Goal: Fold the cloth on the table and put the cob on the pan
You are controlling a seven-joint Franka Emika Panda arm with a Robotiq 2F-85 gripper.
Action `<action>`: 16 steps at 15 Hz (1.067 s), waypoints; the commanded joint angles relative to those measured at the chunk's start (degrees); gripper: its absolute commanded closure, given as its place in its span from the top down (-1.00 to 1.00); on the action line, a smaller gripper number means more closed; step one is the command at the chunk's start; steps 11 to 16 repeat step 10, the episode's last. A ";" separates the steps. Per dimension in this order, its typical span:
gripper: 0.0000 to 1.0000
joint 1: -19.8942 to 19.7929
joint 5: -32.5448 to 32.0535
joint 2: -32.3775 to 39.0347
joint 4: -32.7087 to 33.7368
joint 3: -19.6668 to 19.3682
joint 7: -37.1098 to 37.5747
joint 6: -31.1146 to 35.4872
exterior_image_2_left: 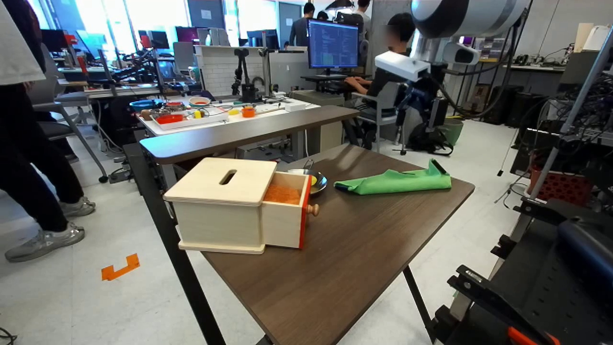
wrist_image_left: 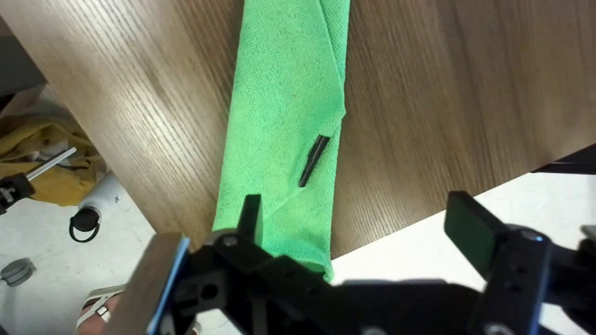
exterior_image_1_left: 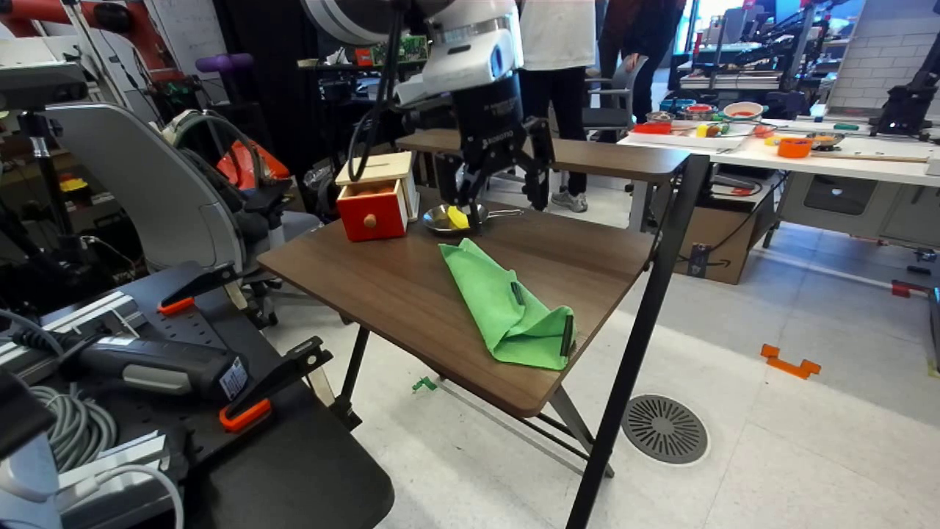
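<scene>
The black robot fingers (wrist_image_left: 472, 232) are spread wide and positioned above the level of the dark brown, wood-topped counter (exterior_image_1_left: 396, 286) with black metal legs. In an exterior view, a gap separates them from the bright green fabric cloth (exterior_image_2_left: 402, 183) below. In the wrist view, one finger overlaps the cloth along the line of sight.

The cloth lies on the counter, folded into a long, uneven band. One end stands raised near the counter's edge. Narrow black strips (exterior_image_1_left: 568, 336) are located on the cloth, one of them at this end.

The small, stubby yellow corn cob (exterior_image_1_left: 457, 217) is seated inside the round, shallow, silvery metal pan (exterior_image_1_left: 437, 220), visible in both exterior views. The pan's looped metal handle (exterior_image_1_left: 507, 212) points away from the pale wooden box (exterior_image_2_left: 218, 227) just beside it.

The box's red-fronted drawer (exterior_image_1_left: 360, 234) is partly extended, with a round wooden knob (exterior_image_1_left: 370, 220) on the front. In an exterior view, the drawer hides part of the pan.
</scene>
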 commanded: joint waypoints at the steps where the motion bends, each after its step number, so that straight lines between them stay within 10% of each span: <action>1: 1.00 0.21 0.22 -2.19 -2.12 0.05 -1.25 0.49; 16: 1.00 0.26 0.21 -5.52 -6.46 0.29 -2.57 1.54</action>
